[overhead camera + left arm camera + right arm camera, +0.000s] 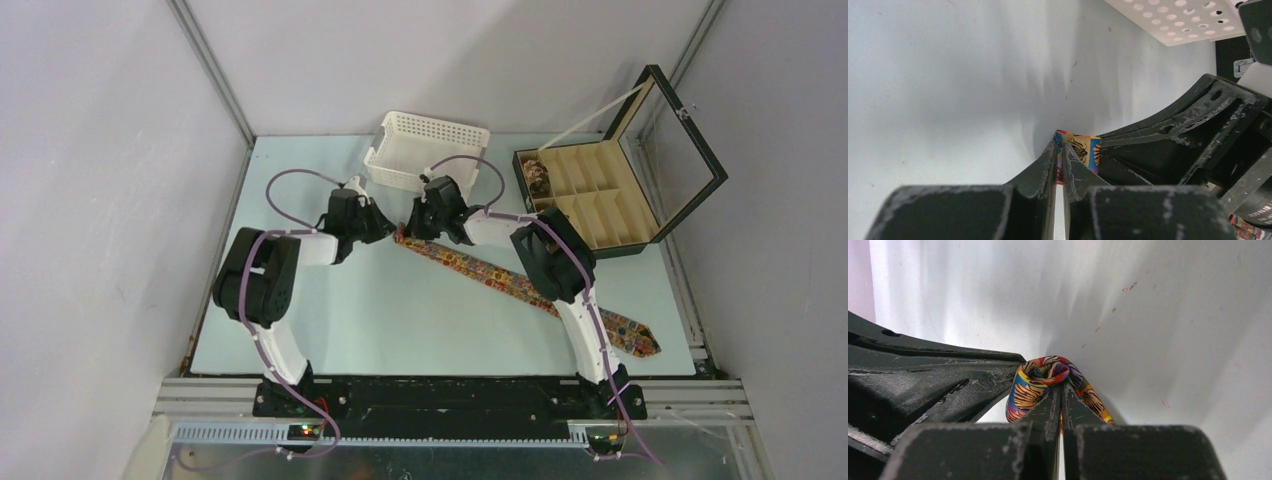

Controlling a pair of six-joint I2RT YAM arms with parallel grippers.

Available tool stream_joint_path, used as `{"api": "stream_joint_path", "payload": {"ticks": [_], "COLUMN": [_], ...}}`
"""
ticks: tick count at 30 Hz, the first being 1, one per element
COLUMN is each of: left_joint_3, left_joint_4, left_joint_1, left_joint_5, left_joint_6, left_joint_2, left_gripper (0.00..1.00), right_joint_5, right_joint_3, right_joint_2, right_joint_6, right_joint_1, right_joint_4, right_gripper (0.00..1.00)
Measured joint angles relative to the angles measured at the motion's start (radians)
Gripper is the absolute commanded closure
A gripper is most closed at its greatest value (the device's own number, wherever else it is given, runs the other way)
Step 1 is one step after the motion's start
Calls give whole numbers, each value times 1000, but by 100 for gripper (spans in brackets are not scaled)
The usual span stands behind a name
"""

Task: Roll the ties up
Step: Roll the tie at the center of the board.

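Note:
A patterned red, orange and yellow tie point(500, 277) lies diagonally across the table, its wide end point(635, 336) at the near right and its narrow end curled up at the middle. My left gripper point(385, 232) is shut on that narrow end; in the left wrist view the tie's fold point(1082, 148) pokes out beyond the fingertips. My right gripper point(418, 230) is shut on the same curled end point(1043, 372) from the other side, the fabric looping over its tips. A rolled tie point(536, 176) sits in the black box's far left compartment.
A white perforated basket point(428, 146) stands just behind both grippers. The black compartmented box point(598, 196) with its glass lid point(672, 135) raised is at the back right. The right arm's forearm crosses over the tie's middle.

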State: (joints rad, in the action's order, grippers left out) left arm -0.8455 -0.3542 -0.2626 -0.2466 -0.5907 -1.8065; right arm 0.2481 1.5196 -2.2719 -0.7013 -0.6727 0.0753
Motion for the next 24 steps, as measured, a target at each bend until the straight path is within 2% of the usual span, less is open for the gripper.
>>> {"api": "stream_joint_path", "payload": {"ticks": [2,7,9,18,24], "left_joint_3": [1,1,1,2,2], "left_joint_4": [1,2,2,3,6], "left_joint_1": [0,-9,-15,-35,-42], "left_joint_5": [0,1,8,8,13], "left_joint_6": [0,1,7,19,27], "left_joint_2": [7,21,24,27,27], "left_gripper": [88,88,88,89,89], "right_joint_5": [0,0,0,-43,-82], "right_joint_3": [0,0,-8,-106,-148], "right_joint_2": [0,0,2,83,141], "right_joint_6": [0,-2,-3,20,49], "right_joint_1": [0,0,0,3,3], "right_joint_4": [0,3,14,11,-30], "right_gripper": [97,84,81,75,77]}}
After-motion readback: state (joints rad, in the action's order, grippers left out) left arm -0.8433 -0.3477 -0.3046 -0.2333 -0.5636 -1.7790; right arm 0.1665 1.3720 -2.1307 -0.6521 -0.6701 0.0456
